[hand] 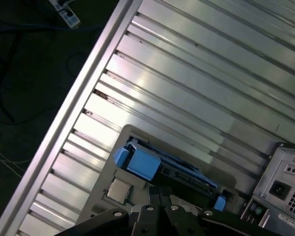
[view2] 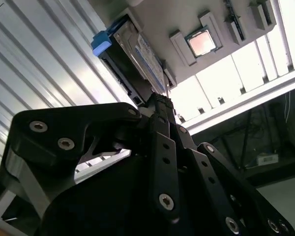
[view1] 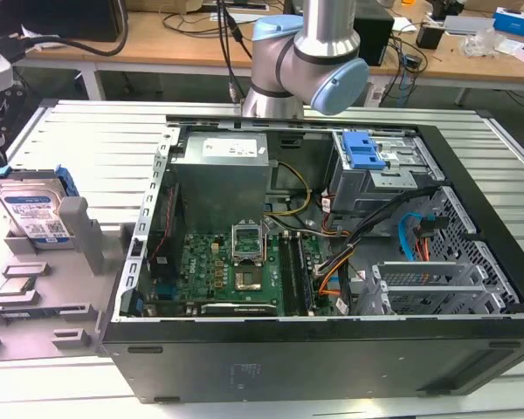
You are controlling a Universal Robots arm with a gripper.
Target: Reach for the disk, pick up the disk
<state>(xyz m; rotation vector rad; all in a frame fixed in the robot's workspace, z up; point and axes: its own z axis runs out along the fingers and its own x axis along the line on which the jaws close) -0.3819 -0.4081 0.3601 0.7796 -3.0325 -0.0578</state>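
The disk (view1: 33, 215) is a silver hard drive with a white-and-blue label and a blue frame. It leans in a slot of a grey holder tray (view1: 70, 310) at the exterior view's left. In the second wrist view the disk (view2: 137, 58) lies just past the tip of my black gripper (view2: 160, 105). In the first wrist view the gripper (hand: 160, 195) hangs over the disk (hand: 183, 172) and its blue end piece (hand: 143, 163). The two are apart, and nothing is held.
A small square CPU chip (view2: 202, 43) sits in the tray beside the disk. An open black computer case (view1: 332, 262) takes up the middle of the ribbed metal table (hand: 187, 83). The arm's base (view1: 306, 61) stands behind the case. The table edge (hand: 73, 103) drops to dark floor.
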